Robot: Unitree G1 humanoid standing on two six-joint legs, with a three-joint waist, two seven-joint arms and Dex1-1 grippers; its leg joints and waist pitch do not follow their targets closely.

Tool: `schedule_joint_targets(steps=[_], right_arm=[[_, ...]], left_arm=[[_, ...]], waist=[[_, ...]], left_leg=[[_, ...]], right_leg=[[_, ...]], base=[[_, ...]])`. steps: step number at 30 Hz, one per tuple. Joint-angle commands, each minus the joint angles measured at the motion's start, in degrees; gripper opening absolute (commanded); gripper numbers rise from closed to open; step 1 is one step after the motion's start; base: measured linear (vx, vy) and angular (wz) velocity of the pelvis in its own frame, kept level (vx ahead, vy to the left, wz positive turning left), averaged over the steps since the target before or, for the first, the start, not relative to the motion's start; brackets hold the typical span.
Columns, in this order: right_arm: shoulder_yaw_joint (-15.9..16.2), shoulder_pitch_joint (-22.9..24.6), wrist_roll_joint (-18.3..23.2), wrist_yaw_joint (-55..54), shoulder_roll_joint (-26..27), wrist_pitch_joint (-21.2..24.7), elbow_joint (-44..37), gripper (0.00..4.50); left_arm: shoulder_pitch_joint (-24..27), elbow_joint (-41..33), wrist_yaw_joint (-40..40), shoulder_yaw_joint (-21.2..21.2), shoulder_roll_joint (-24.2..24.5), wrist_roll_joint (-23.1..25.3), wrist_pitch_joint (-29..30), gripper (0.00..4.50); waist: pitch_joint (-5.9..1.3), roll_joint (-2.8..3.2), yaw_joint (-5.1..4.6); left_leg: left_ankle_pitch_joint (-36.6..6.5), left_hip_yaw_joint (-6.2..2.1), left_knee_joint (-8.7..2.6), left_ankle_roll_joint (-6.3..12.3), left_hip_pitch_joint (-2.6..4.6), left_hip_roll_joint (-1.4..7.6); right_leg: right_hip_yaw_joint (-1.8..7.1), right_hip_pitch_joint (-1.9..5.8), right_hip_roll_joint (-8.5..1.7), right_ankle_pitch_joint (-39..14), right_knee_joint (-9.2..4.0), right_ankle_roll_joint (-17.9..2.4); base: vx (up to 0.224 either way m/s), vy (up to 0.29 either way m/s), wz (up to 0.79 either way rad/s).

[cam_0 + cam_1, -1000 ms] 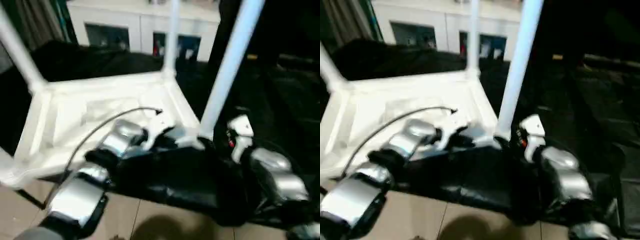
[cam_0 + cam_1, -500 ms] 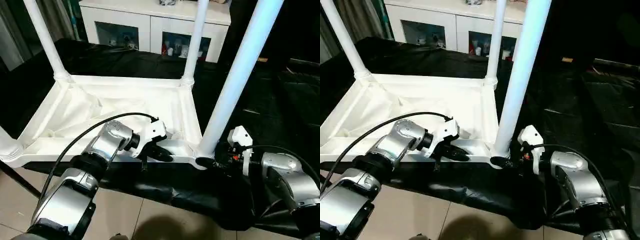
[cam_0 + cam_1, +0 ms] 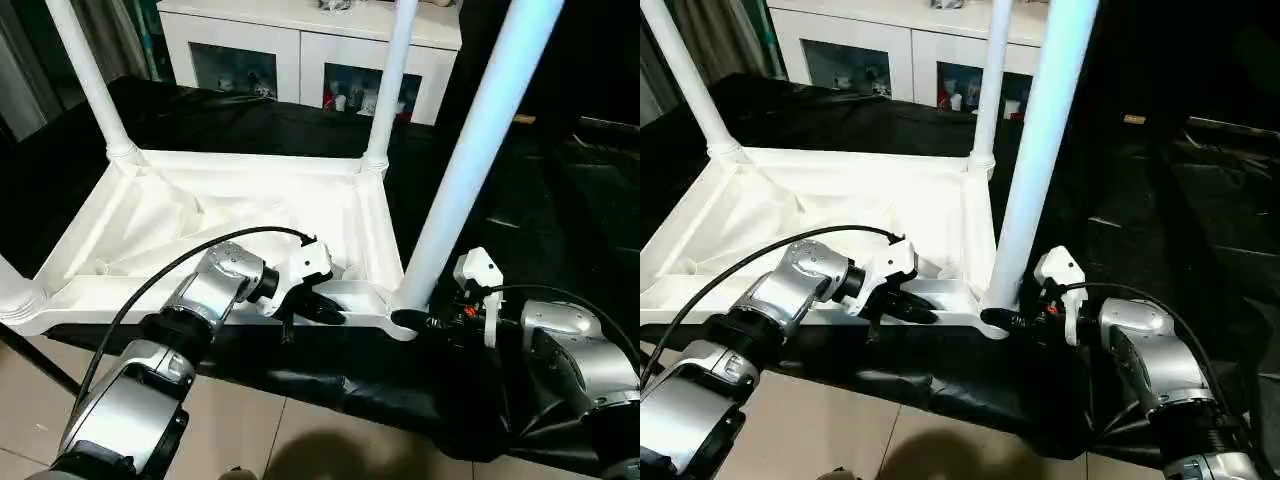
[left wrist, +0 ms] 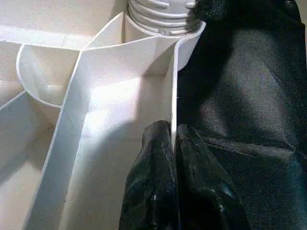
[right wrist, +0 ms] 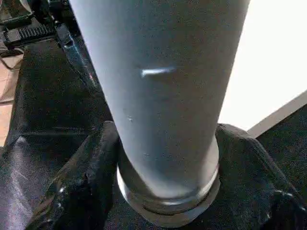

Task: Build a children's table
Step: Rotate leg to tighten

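The small all-white plastic children's table point(image 3: 230, 215) lies upside down on the large black-covered work table point(image 3: 560, 190), its ribbed underside facing up and 4 tapered white tube legs standing upright from its corner sockets. A white cabinet with glass doors point(image 3: 300, 60) stands at 12 o'clock beyond it.

The left gripper point(image 3: 325, 310) sits at the table's near rim, at about 6 o'clock of the tabletop; its 2 black fingers point(image 4: 158, 191) are pressed together on the thin upright rim wall, pinching it.

The right gripper point(image 3: 1015, 320) sits at the base of the nearest white tube leg point(image 3: 470, 160), at about 5 o'clock of the tabletop. Its 2 black fingers point(image 5: 81, 187) lie one on each side of the leg's base, close against it.
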Motion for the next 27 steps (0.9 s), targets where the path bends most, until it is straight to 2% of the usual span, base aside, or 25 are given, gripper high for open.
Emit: schedule_joint_targets(steps=[1,4,5,7,8,9,10,11,13,15,17,18,19,21,23,26,27], right_arm=[[0.7,0.7,-0.1,0.3,0.7,-0.3,0.9,2.67],[-1.0,0.7,-0.6,-4.7,2.8,-1.0,2.4,2.67],[-2.7,0.2,-1.0,-9.7,4.8,-1.8,4.6,2.66],[-5.6,-0.6,-1.8,-19.2,8.8,-3.7,8.9,2.66],[-6.5,-0.8,-2.0,-22.3,10.1,-4.1,10.3,2.66],[-6.5,-0.8,-2.0,-22.3,10.1,-4.1,10.3,2.66],[-7.6,-1.1,-2.6,-27.3,11.9,-4.6,11.7,2.66],[-9.5,-1.4,-2.8,-35.1,15.1,-4.4,13.6,2.66],[-9.9,-2.4,-5.0,-43.9,18.1,-4.7,15.6,2.66],[-9.7,-3.5,-6.2,-47.6,19.4,-5.1,16.7,2.66],[-9.4,-5.2,-6.2,-48.5,21.6,-6.2,17.7,2.66],[-9.1,-5.4,-6.5,-48.3,21.8,-6.6,17.9,2.66],[-7.6,-6.3,-7.2,-45.7,22.9,-8.9,18.1,2.66],[-6.9,-6.6,-7.4,-44.5,23.4,-10.3,18.3,2.66],[-7.3,-6.1,-4.4,-38.3,23.6,-12.4,16.3,3.21],[-7.7,-5.8,-2.9,-35.1,22.1,-12.0,15.0,3.45],[-7.3,-5.4,-2.3,-32.3,20.3,-11.1,13.9,3.57]], left_arm=[[0.9,-1.1,-0.7,0.2,-1.0,-1.7,0.2,0.0],[0.3,0.4,3.4,1.0,-1.9,-1.1,0.5,0.0],[-0.7,2.3,7.4,1.9,-3.1,-0.6,0.7,0.0],[-2.5,5.7,14.5,3.4,-5.6,-0.2,1.2,0.0],[-3.2,6.9,17.0,4.0,-6.4,-0.1,1.3,0.0],[-3.2,6.9,17.0,4.0,-6.4,-0.1,1.3,0.0],[-4.0,8.4,19.9,4.7,-7.6,-0.2,1.9,0.0],[-5.4,10.9,25.4,5.4,-9.6,0.2,2.2,0.0],[-7.1,13.6,31.3,6.2,-11.8,0.4,2.9,0.0],[-7.9,14.7,33.7,6.5,-12.7,0.5,2.9,0.0],[-8.5,15.6,35.6,6.4,-13.6,0.7,2.9,0.0],[-8.6,15.8,35.7,6.3,-13.7,0.8,2.8,0.0],[-8.8,16.4,35.9,6.1,-14.2,1.4,2.4,0.0],[-9.0,16.9,36.0,6.1,-14.3,1.7,2.0,0.0],[-9.3,18.0,34.4,5.8,-13.9,1.9,0.7,0.0],[-8.9,17.8,31.8,5.2,-13.1,1.9,-0.7,0.0],[-8.5,17.3,29.8,4.8,-12.5,1.7,-1.3,0.0]], waist=[[-3.34,-0.96,-0.18],[-3.36,-0.95,-0.24],[-3.3,-0.58,-0.37],[-3.26,-0.77,-0.76],[-3.24,-0.68,-0.98],[-3.25,-0.86,-1.28],[-3.26,-0.92,-1.38],[-3.13,-0.72,-1.69],[-3.21,-0.66,-1.88],[-3.19,-0.58,-2.0],[-3.23,-0.36,-2.01],[-3.25,-0.5,-1.98],[-3.26,-0.31,-1.88],[-3.26,-0.4,-1.83],[-3.21,-0.27,-1.7],[-3.21,-0.31,-1.63],[-3.26,-0.15,-1.74]], left_leg=[[-8.9,0.67,-3.18,5.19,-0.11,0.05],[-9.3,0.67,-3.19,4.75,-0.03,0.04],[-10.2,0.66,-3.24,4.28,0.0,0.02],[-11.3,0.67,-3.37,3.03,0.0,-0.16],[-12.3,0.62,-3.5,2.09,0.15,-0.22],[-12.8,0.52,-3.54,1.64,0.14,-0.27],[-12.9,0.53,-3.52,1.83,0.14,-0.31],[-13.1,0.63,-3.51,2.0,0.12,-0.36],[-13.3,0.38,-3.68,1.0,0.15,-0.44],[-13.4,0.34,-3.74,1.11,0.08,-0.49],[-14.2,0.36,-3.71,1.64,0.13,-0.5],[-13.8,0.36,-3.75,1.85,0.0,-0.56],[-13.8,0.37,-3.71,2.17,0.01,-0.55],[-13.5,0.4,-3.7,2.52,-0.1,-0.51],[-14.0,0.37,-3.75,3.07,-0.08,-0.55],[-14.2,0.36,-3.74,3.83,-0.21,-0.51],[-13.2,0.26,-3.76,3.96,-0.42,-0.55]], right_leg=[[1.84,3.21,-2.25,-8.0,-3.75,-12.4],[1.88,3.17,-2.26,-7.9,-3.76,-12.6],[1.86,3.01,-2.29,-8.9,-3.87,-12.6],[1.76,2.99,-2.24,-11.5,-4.2,-11.8],[1.73,2.83,-2.29,-14.1,-4.5,-11.1],[1.7,2.98,-2.25,-15.3,-4.58,-10.6],[1.69,3.05,-2.24,-15.5,-4.66,-10.4],[1.82,2.73,-2.13,-16.0,-4.82,-10.1],[1.71,2.74,-2.23,-19.1,-5.08,-8.7],[1.72,2.79,-2.08,-17.9,-5.07,-8.7],[1.78,2.72,-2.17,-17.5,-5.14,-8.9],[1.71,2.85,-2.08,-16.9,-5.15,-8.8],[1.75,2.81,-2.12,-16.0,-5.1,-9.0],[1.75,2.9,-2.13,-14.7,-5.03,-9.3],[1.7,3.04,-2.12,-14.7,-5.08,-9.5],[1.68,3.23,-2.08,-13.9,-5.05,-9.7],[1.64,3.4,-2.18,-13.4,-4.92,-9.8]], base=[[0.0,0.0,0.0],[0.0,0.0,0.0],[0.0,0.0,0.0],[0.0,0.0,0.0],[0.0,0.0,0.0],[0.0,0.0,0.0],[0.0,0.0,0.0],[0.0,0.0,0.0],[0.0,0.0,0.0],[0.0,0.0,0.0],[0.0,0.0,0.0],[0.0,0.0,0.0],[0.0,0.0,0.0],[0.0,0.0,0.0],[0.0,0.0,0.0],[0.0,0.0,0.0],[0.0,0.0,0.0]])
